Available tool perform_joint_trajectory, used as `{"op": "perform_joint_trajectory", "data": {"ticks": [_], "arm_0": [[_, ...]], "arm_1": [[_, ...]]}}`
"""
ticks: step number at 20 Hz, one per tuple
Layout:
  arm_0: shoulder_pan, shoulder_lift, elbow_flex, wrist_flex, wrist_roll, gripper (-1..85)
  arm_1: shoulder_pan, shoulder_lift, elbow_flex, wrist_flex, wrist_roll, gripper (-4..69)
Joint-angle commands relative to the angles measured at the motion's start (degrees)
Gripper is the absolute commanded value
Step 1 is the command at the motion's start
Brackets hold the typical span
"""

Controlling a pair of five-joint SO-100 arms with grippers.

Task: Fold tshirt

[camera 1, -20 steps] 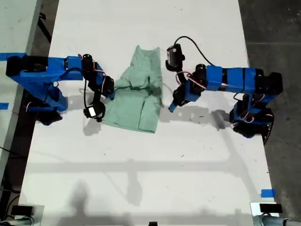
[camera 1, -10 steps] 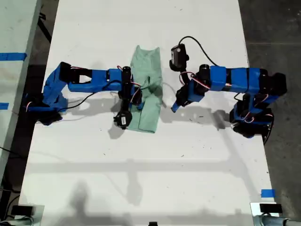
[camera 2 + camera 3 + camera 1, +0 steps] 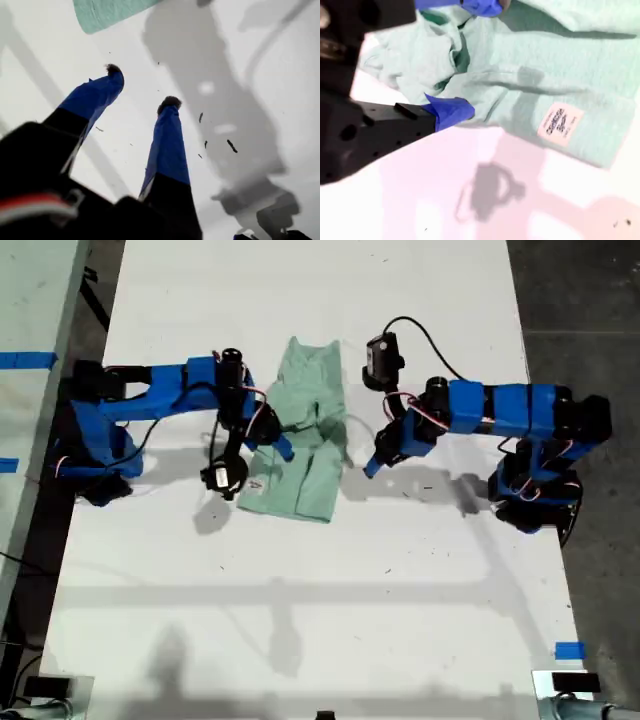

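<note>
A pale mint-green tshirt (image 3: 302, 435) lies partly folded and rumpled on a white surface, in the upper middle of the exterior view. It forms a narrow band, bunched and creased at mid-length, flatter and wider toward its lower end. In the second wrist view, a small pale label with print too blurred to read shows on the cloth (image 3: 555, 95).

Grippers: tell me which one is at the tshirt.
My second gripper, on the exterior view's left: its open fingers straddle the tshirt. My first gripper is over bare table.
</note>
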Motion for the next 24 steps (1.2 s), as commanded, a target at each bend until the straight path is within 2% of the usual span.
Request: {"op": "perform_joint_trajectory", "data": {"ticks": [1, 3, 5, 8, 11, 17, 21, 24], "arm_0": [[2.9, 17.31, 13.18, -3.6, -4.39, 28.9], [4.75, 27.42, 27.16, -9.49, -7.73, 28.1], [7.65, 31.64, 33.4, -12.13, -11.43, 27.2], [9.49, 26.54, 33.05, -13.71, -13.01, 27.8], [9.49, 22.32, 32.52, -16.44, -13.27, 28.5], [7.56, 12.92, 32.34, -22.15, -11.07, 27.6], [4.22, 3.25, 31.82, -25.05, -6.94, 27.8], [1.93, -1.05, 31.46, -27.33, -2.81, 22.5]], "arm_1": [[-2.02, 3.34, -2.81, -0.79, 1.05, 18.5], [-4.04, -0.88, -8.0, 0.44, 2.2, 22.1], [-5.71, -7.65, -15.47, 1.93, 3.34, 25.7], [-6.5, -18.63, -27.69, 4.57, 3.69, 32.0], [-6.5, -25.14, -34.8, 6.24, 5.45, 34.4], [-4.22, -32.87, -37.35, 3.96, 8.7, 34.1], [-2.9, -41.75, -42.1, 1.14, 8.88, 33.0], [-1.76, -46.14, -43.68, -0.79, 8.96, 30.4]]}}
